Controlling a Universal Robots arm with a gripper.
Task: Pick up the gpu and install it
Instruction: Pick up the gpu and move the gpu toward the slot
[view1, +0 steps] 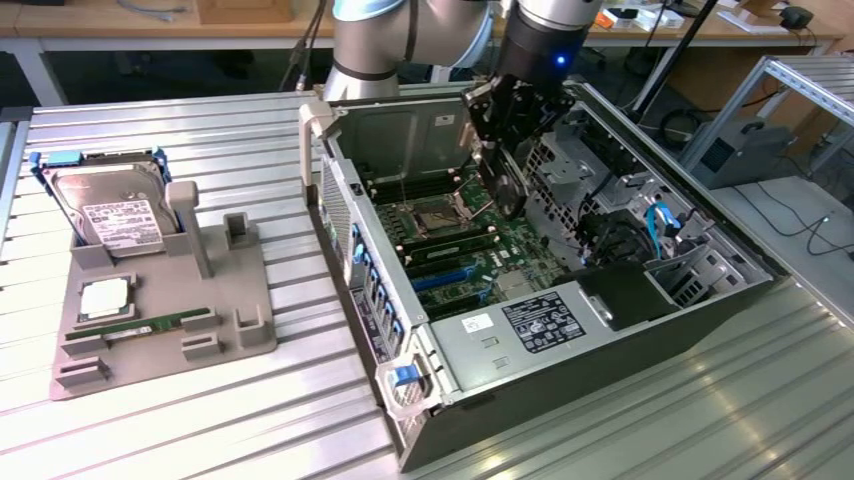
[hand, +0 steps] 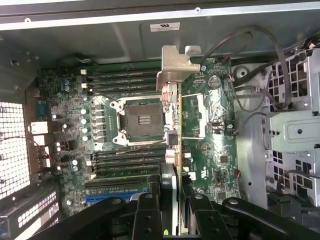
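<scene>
Hand (hand: 172, 202): nearly closed, clamping gpu (hand: 172, 135) edgewise above motherboard (hand: 212, 132); 12 o'clock in exterior view.

Exterior light: bright, even, from above the computer case (view1: 574, 410).
Glare: pale sheen on the ribbed worktop (view1: 721, 400) beside the case.
Shadows: soft, short, deepest inside the case.
Wrist light: dimmer; gpu (hand: 176, 67) bracket gleams, the hand (hand: 172, 212) reads near-black, the case's perforated wall (hand: 12, 145) washes out white.

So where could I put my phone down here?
Bare table lies between the grey holder and the computer case, and past the case at the exterior view's right. Inside the case is crowded: the gripper holds the card there.
</scene>
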